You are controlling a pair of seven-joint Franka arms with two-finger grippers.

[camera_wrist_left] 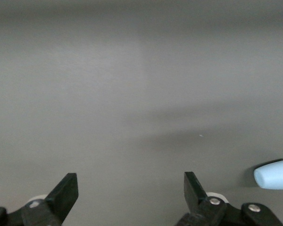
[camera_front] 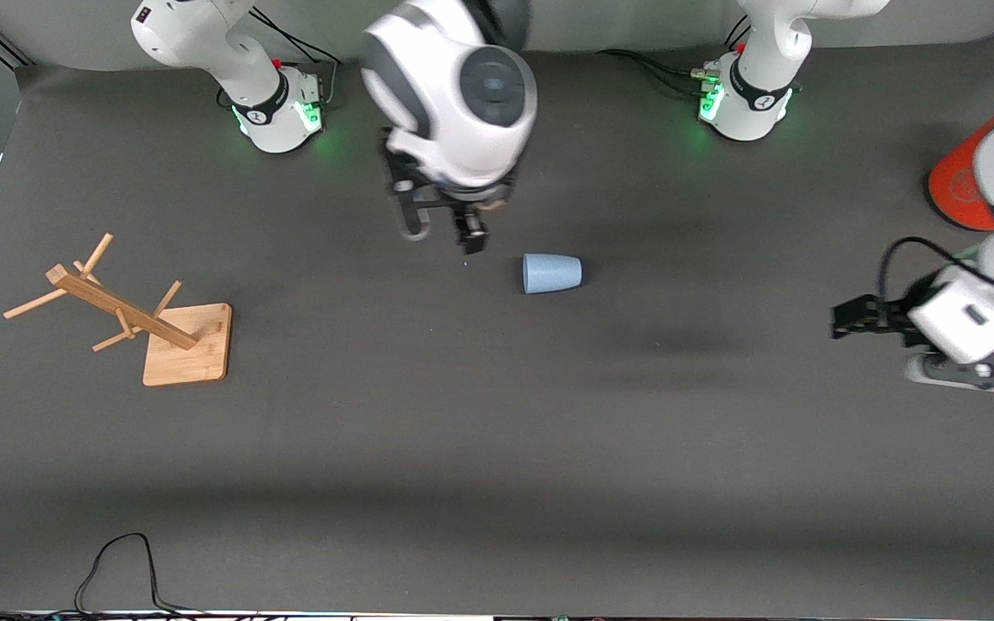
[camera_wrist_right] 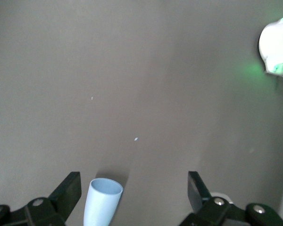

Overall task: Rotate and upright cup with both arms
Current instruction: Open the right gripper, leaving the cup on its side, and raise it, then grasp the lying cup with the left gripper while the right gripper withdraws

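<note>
Rolling is the risk: the cup (camera_front: 551, 273) is lying on its side mid-worktop, and the right gripper (camera_front: 443, 226), moving high up with jaws wide and empty, could nudge it away. The left gripper (camera_front: 851, 317) is moving near its own end, jaws likewise wide and empty.

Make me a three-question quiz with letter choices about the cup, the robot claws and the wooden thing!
1. How is the cup?
A. standing up
B. lying on its side
C. hanging on the wooden rack

2. What colour is the cup?
A. pale blue
B. red
C. green

3. What are the right gripper and left gripper doing?
A. both open, holding nothing
B. both squeezing the cup
C. one carrying the rack

Answers: 1 B, its side rests on the table. 2 A, every view shows it pale blue. 3 A, the fingers stand apart with nothing between them.
</note>
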